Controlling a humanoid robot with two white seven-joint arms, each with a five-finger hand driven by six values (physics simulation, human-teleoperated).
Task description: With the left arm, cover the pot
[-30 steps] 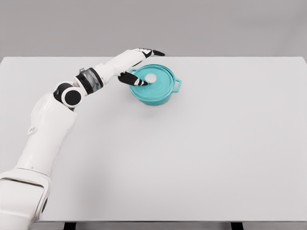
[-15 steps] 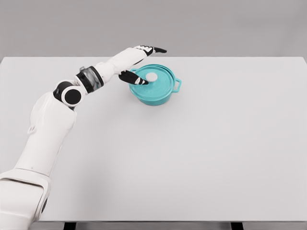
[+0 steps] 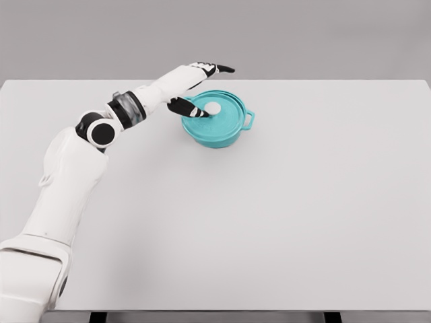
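1 teal pot w/ lid on, 1 arm, 1 table.

Round teal pot (image 3: 215, 129), smooth matte finish, sits upper centre of frame, slightly left of middle, on the flat pale-grey rectangular table (image 3: 269, 215). Its matching teal disc lid (image 3: 222, 116) sits on the rim, w/ 1 small round white knob (image 3: 213, 108) at centre; 1 loop handle (image 3: 248, 120) shows on the pot's right side. Only 1 arm in view: glossy white segmented left arm (image 3: 74, 175) w/ black joint rings, coming from lower left. Left hand (image 3: 196, 87) is over the pot's upper-left edge, fingers spread and released, gripping nothing; black-tipped thumb (image 3: 190, 110) lies over the lid just left of the knob, the other black-tipped fingers (image 3: 219, 68) point right, above the pot's far rim.
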